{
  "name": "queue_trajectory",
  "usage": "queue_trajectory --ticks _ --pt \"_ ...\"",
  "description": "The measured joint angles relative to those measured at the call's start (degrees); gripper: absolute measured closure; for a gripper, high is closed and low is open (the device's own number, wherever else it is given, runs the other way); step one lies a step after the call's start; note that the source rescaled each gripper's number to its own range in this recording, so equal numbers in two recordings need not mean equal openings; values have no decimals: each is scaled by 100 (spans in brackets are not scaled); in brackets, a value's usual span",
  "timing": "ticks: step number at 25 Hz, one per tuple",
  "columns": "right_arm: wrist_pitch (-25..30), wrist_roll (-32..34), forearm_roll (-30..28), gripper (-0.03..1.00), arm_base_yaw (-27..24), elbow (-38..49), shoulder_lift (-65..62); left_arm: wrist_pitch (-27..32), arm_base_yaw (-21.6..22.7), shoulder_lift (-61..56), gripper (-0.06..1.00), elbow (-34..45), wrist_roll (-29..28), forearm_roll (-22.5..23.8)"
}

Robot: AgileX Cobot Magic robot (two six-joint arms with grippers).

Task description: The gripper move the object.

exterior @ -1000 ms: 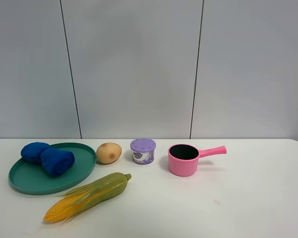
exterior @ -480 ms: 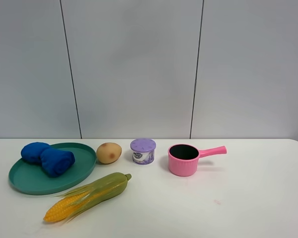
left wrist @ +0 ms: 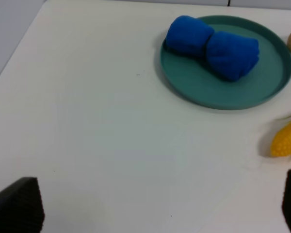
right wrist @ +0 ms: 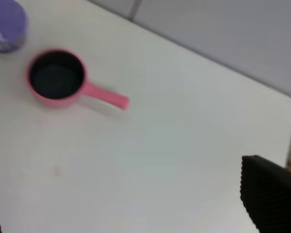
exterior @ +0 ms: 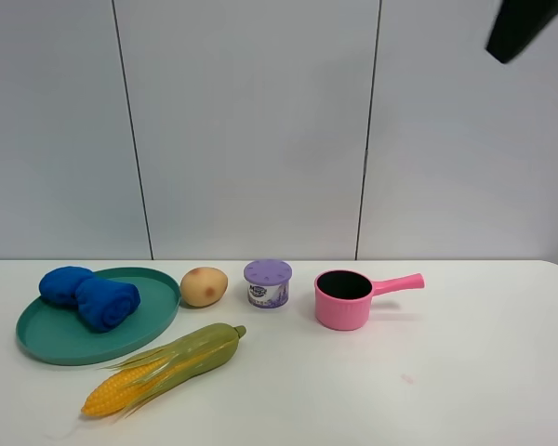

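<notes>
Nearest the lower left of the exterior view, a corn cob [exterior: 163, 368] lies on the white table [exterior: 465, 372]. Behind it sit a green plate [exterior: 46, 336] with blue cloth rolls [exterior: 106, 302], a potato [exterior: 205, 286], a purple tub [exterior: 268, 282] whose label is unreadable, and a pink saucepan [exterior: 344, 298]. Both end effectors, left [left wrist: 160, 206] and right [right wrist: 131, 204], have fingers apart, holding nothing.

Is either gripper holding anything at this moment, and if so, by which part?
Nothing is held. The left gripper is open over bare table; the right gripper is open, well apart from the pink pot.
</notes>
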Motion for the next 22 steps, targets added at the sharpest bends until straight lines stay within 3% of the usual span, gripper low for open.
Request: queue_trajectory --ticks 11,22 --pt "-355 302 -7 -3 -1716 2008 -1874 0 0 0 -6 0 0 0" --pt "-832 912 15 -3 -1785 4079 -3756 0 0 0 -6 0 0 0"
